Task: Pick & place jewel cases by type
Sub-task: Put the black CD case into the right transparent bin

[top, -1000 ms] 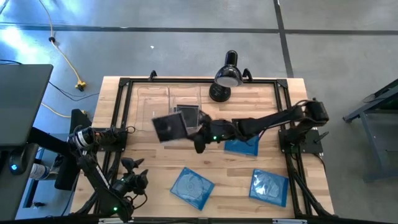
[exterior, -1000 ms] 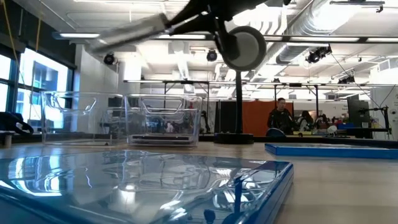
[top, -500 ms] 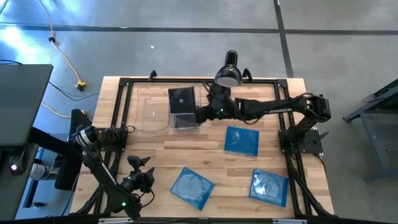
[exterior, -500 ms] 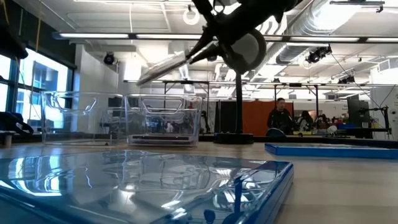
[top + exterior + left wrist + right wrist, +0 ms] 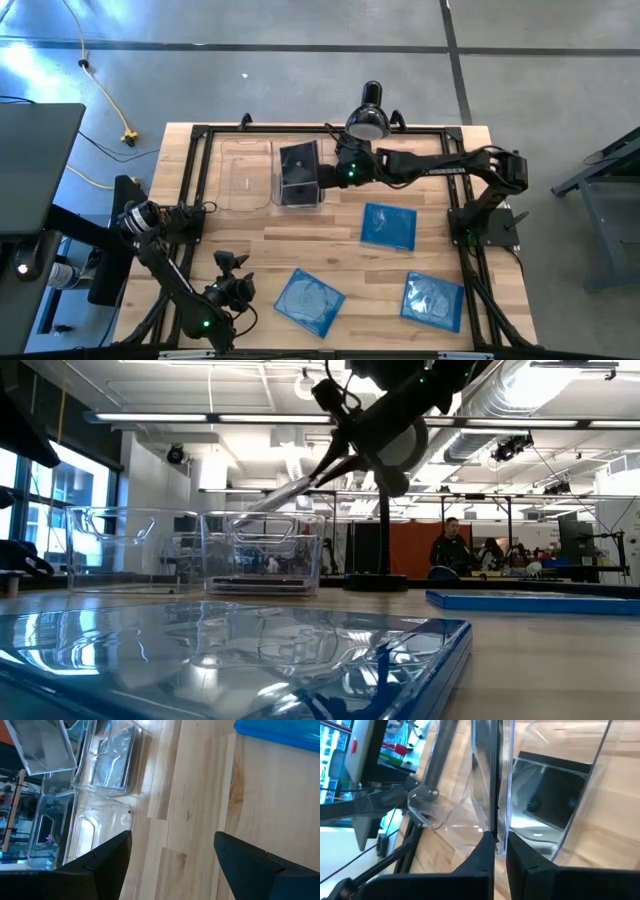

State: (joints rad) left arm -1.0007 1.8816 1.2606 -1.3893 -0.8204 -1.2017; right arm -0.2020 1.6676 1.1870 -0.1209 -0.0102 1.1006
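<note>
Nearest, front edge of the pale wooden slatted surface [image 5: 250, 250]: left hand [image 5: 232, 290], fingers spread wide, grasping nothing, parked. Just beside it, a translucent blue square jewel case [image 5: 308, 300]; a second blue case [image 5: 433, 301] at the front right corner; a third blue case [image 5: 388, 226] mid-surface, farther back.

Beyond, toward the rear: two clear rectangular plastic bins side by side, the left bin [image 5: 244, 175] apparently holding nothing, the right bin [image 5: 298, 196] already holding dark cases.

Right hand [image 5: 322, 178], reaching across from the right-hand side, fingers clenched on the edge of a dark grey jewel case with clear cover [image 5: 297, 161]. Held case stands out from the fingertips toward the robot's left, tilted downward, over the right bin's opening; in the low view [image 5: 285, 495] its lower end seems to dip just below the rim, though contact cannot be confirmed. Bin lies directly below and ahead of the hand; right arm alone is near it.
</note>
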